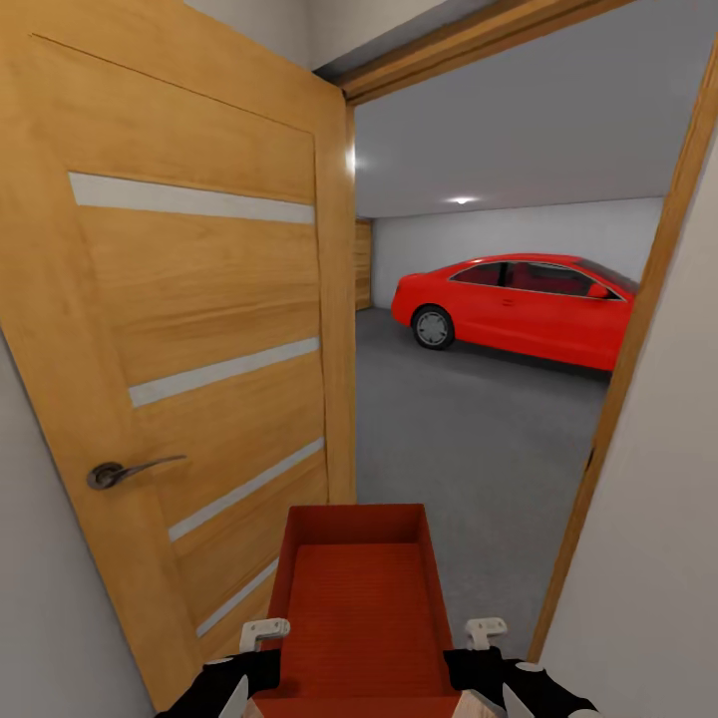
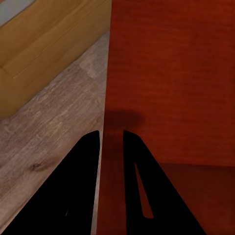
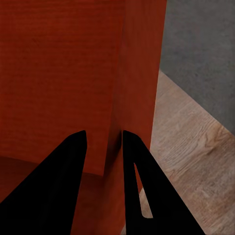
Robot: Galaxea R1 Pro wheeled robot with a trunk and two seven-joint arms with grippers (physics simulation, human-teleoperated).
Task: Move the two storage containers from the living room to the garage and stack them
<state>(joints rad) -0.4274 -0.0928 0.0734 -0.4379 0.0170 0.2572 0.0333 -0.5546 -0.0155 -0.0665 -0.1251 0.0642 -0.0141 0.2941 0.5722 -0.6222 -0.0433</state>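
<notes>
Both grippers [image 2: 111, 134] [image 3: 104, 134] clamping container [image 1: 363, 608] walls, near end cut off

Both arms reach forward low, left tool [image 1: 261, 638] at 7 o'clock, right tool [image 1: 487, 634] at 5 o'clock, each tool's fingers pinching a container [image 1: 361, 598] wall.

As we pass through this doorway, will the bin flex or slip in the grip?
The bin looks stiff: its straight walls show no bowing. Each gripper, left and right, pinches one thin side wall, so it could pivot or slide. It looks empty, probably light.
</notes>
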